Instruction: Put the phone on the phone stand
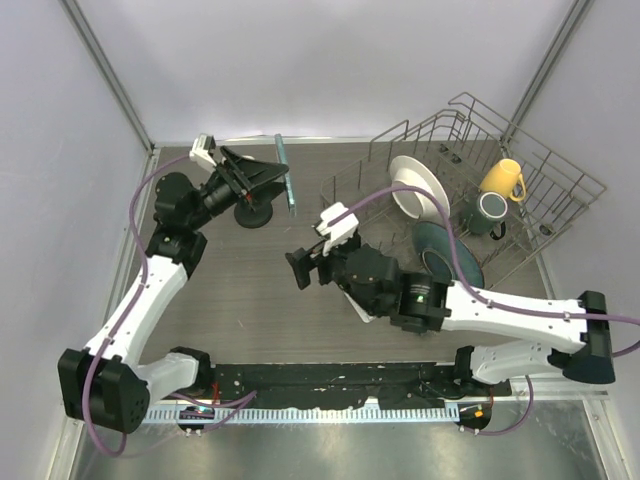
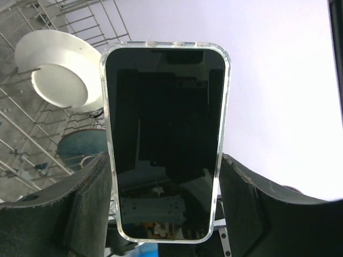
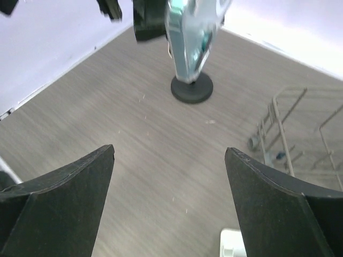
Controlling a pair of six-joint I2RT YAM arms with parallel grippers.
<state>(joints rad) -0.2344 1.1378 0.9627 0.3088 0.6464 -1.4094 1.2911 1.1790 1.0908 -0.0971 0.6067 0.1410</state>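
The phone (image 2: 163, 134), dark screen in a clear case, stands upright between the fingers (image 2: 88, 206) of my left gripper (image 2: 165, 160), which press on both of its long edges. From above the phone (image 1: 286, 175) shows edge-on as a thin teal bar at the left gripper (image 1: 262, 178), to the right of the phone stand's round black base (image 1: 255, 213). In the right wrist view the phone (image 3: 190, 40) overlaps the stand base (image 3: 192, 88), but it is held high above the table, not resting on the stand. My right gripper (image 1: 300, 268) hangs open and empty (image 3: 169, 152) mid-table, facing the stand.
A wire dish rack (image 1: 560, 190) fills the back right, holding a white plate (image 1: 418, 185), a teal plate (image 1: 450, 250), a yellow mug (image 1: 503, 180) and a dark mug (image 1: 487, 212). A small white object (image 3: 233, 243) lies under the right gripper. Walls enclose the table's left and back.
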